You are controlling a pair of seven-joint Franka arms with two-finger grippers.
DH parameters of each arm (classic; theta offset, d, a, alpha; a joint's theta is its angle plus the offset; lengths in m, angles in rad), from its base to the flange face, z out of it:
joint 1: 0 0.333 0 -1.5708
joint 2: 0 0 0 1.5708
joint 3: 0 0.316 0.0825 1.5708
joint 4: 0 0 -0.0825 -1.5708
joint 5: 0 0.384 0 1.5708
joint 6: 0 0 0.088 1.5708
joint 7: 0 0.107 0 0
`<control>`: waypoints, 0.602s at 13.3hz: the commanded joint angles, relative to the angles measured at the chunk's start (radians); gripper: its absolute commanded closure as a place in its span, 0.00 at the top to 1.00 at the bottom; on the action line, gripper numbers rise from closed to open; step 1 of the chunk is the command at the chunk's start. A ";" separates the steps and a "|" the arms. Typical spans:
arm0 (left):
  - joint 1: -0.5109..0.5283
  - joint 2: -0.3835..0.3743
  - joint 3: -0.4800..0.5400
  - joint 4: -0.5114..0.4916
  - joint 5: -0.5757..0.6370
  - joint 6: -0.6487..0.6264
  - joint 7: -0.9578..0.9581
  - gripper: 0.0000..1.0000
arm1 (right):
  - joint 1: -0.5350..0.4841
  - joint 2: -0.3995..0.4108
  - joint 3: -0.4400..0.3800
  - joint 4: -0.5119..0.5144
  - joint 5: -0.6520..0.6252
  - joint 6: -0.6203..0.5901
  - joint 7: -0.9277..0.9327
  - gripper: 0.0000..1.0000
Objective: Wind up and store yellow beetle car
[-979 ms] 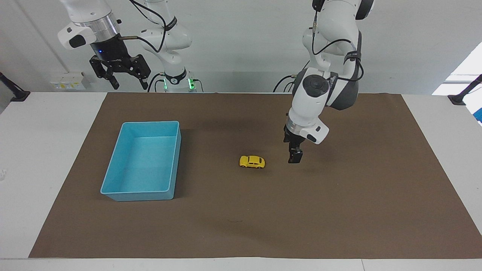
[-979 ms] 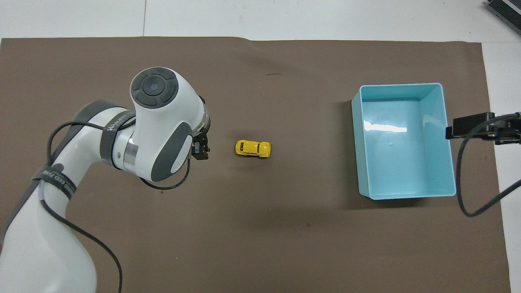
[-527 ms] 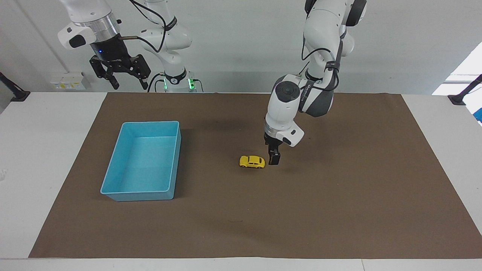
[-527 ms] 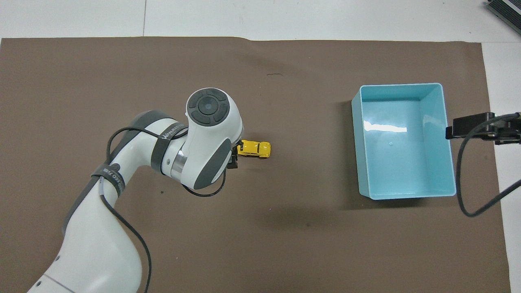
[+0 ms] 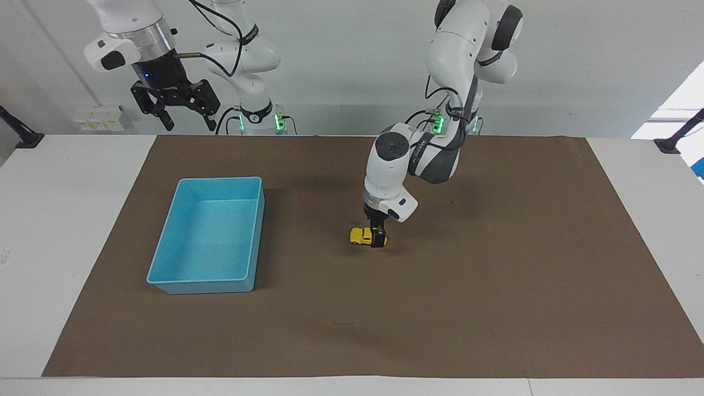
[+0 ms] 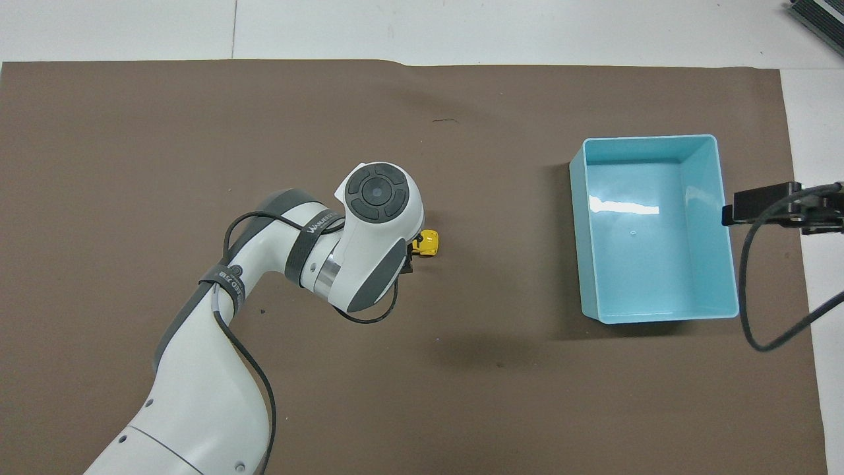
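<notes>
The room is bright and the light is even. Soft dark shadows lie on the brown mat [image 5: 495, 308] beside the blue bin [image 6: 725, 231]. A white shine gleams on the bin's floor. Both pictures are sharp, with no blur.

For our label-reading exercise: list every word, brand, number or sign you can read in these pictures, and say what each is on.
Grey band on the left arm's wrist: white lettering, too blurred to read.
Grey band lower on the left arm: white lettering and a round mark, too small to read.
Small yellow toy beetle car: no text visible.
Light blue rectangular plastic bin: no text visible.
</notes>
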 commanded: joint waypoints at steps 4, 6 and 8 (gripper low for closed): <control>-0.018 0.020 0.009 0.013 0.008 0.025 -0.026 1.00 | -0.013 -0.004 0.003 -0.006 0.018 -0.009 -0.025 1.00; -0.015 0.023 0.009 0.004 0.010 0.043 -0.025 1.00 | -0.013 -0.004 0.003 -0.006 0.018 -0.009 -0.025 1.00; -0.015 0.024 0.007 -0.005 0.010 0.046 -0.023 1.00 | -0.013 -0.004 0.003 -0.006 0.018 -0.009 -0.025 1.00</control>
